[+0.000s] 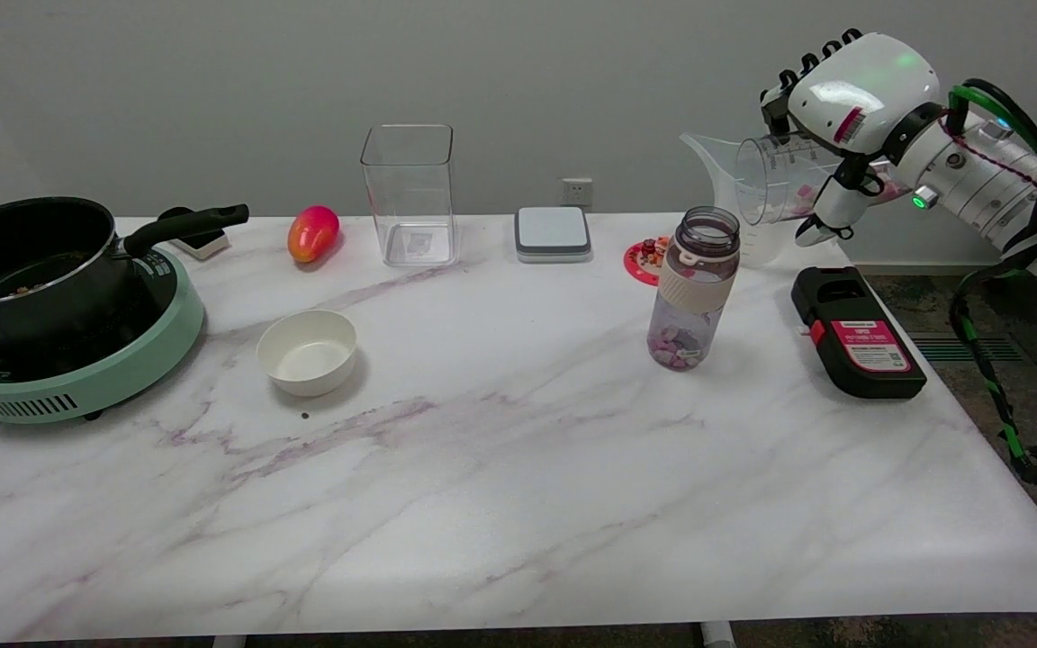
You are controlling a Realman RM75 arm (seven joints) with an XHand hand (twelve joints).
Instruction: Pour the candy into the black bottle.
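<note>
One hand (843,108) grips a tilted clear cup (775,180) above the table's (518,504) back right part, near the bottle (694,283).

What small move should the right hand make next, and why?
Probably carry the tilted measuring cup leftward until its mouth is over the bottle. The right hand holds the cup up and to the right of the bottle's open neck, and candy remains inside the cup.

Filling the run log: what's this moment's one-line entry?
robot hand: holds tipped cup | candy: in cup | bottle: upright, open
</note>
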